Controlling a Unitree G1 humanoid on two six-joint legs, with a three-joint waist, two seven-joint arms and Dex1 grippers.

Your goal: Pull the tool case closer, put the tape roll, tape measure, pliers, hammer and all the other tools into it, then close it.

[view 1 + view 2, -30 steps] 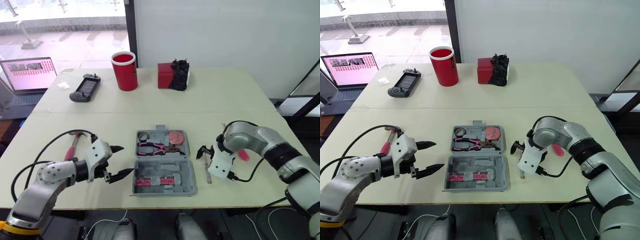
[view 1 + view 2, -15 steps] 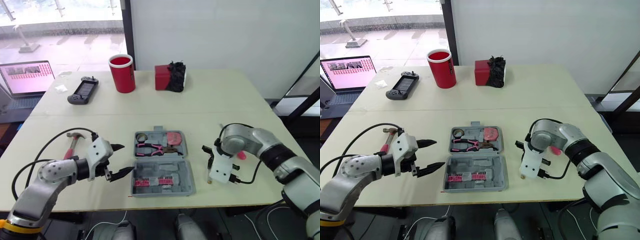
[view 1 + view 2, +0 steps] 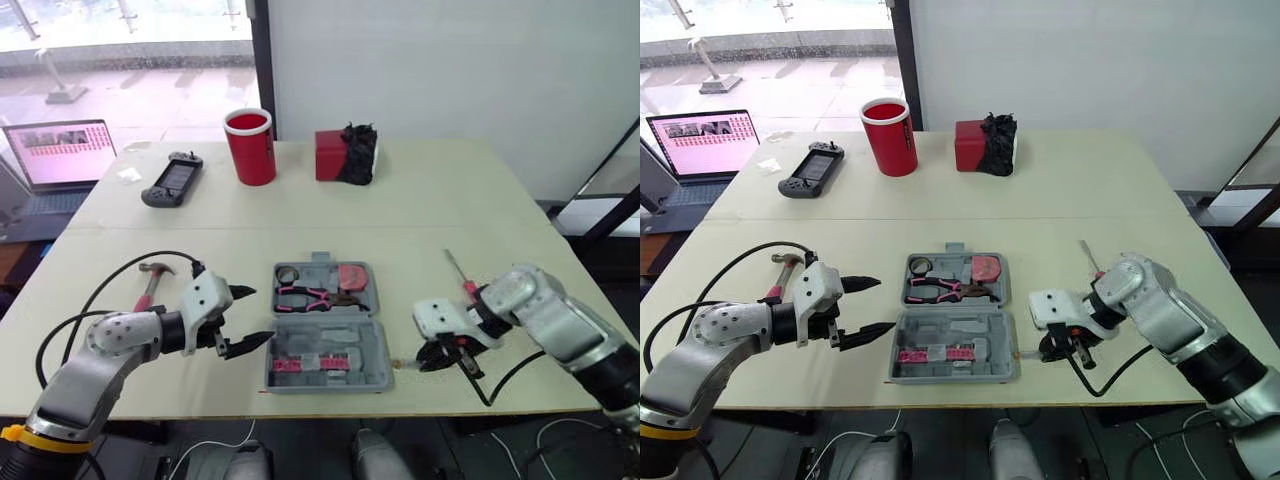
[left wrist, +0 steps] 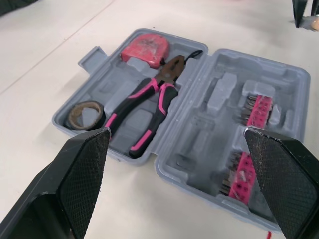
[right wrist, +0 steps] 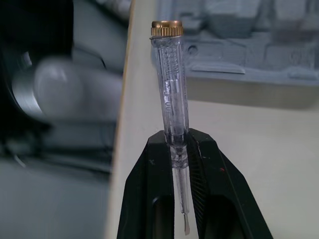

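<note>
The grey tool case [image 3: 323,325] lies open at the table's middle front. Its far half holds the tape roll [image 3: 287,273], pink-handled pliers [image 3: 310,296] and red tape measure [image 3: 351,274]; the near half holds pink bit strips [image 3: 300,366]. My right gripper [image 3: 440,352] is shut on a clear-handled screwdriver [image 5: 171,99], whose brass cap points at the case's front right corner [image 5: 259,55]. My left gripper [image 3: 245,318] hangs open just left of the case. The hammer [image 3: 150,283] lies behind my left arm. A pink-handled screwdriver [image 3: 458,275] lies behind my right arm.
At the back of the table stand a red cup [image 3: 251,145] and a red box with a black bundle [image 3: 345,153]. A game controller [image 3: 171,179] and a laptop [image 3: 60,150] are at the back left. The table's front edge runs close below the case.
My right gripper shut on the clear screwdriver, lifted it off the table and swung it level towards the case's front right corner. The left gripper stayed open in place.
</note>
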